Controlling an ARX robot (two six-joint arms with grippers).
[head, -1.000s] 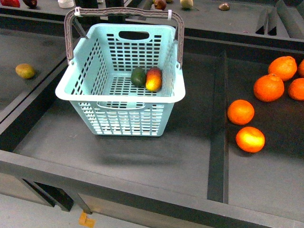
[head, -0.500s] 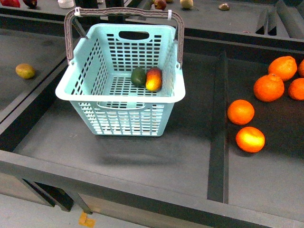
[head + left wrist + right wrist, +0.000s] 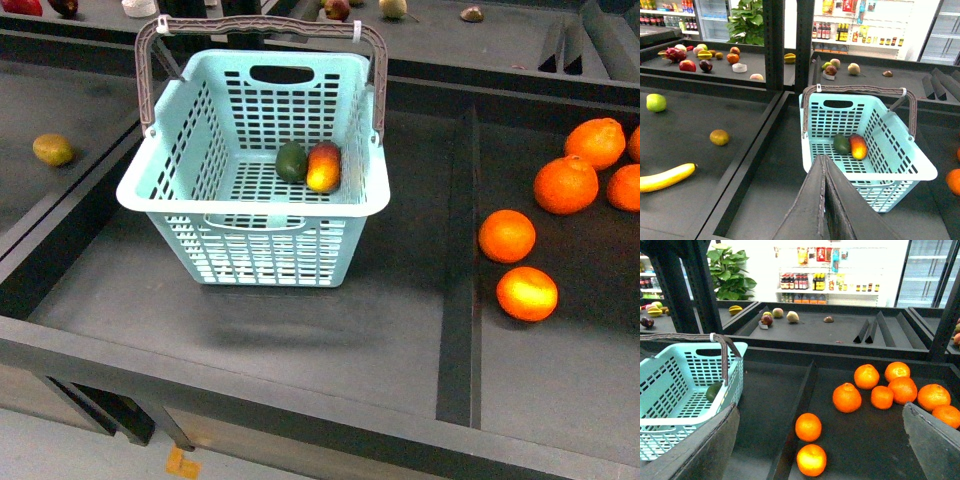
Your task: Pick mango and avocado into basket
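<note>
Lying on the slotted floor of the light mint-teal plastic basket (image 3: 250, 190), the oval mango (image 3: 323, 166), dark red shading to yellow-orange, touches the small dark green egg-shaped avocado (image 3: 291, 161) beside it; both sit toward the basket's far wall. The basket's two brown-grey handles (image 3: 262, 28) stand upright together, bound by white ties.

The left claw (image 3: 822, 210) shows in the left wrist view as two dark fingers pressed together with no gap, nothing held between them. The basket sits just beyond its tip, and mango (image 3: 858, 146) and avocado (image 3: 841, 144) lie inside, ahead of the claw. The right claw (image 3: 825, 450) shows in the right wrist view with its two dark fingers spread wide at the picture's edges, holding nothing. The basket (image 3: 680, 390) stands off to this claw's left, the avocado (image 3: 714, 391) partly visible through its side. Neither claw appears in the front view.

Round oranges (image 3: 506, 235) lie on the dark bench (image 3: 330, 340) ahead of the right claw and to its right, in the compartment past a raised dark divider (image 3: 459, 270). A small yellowish-green fruit (image 3: 53, 149) rests in the compartment to the left of the basket, well apart from it. In the left wrist view a yellow banana (image 3: 665, 177) and a green apple (image 3: 656, 102) lie further out, left of the left claw.
</note>
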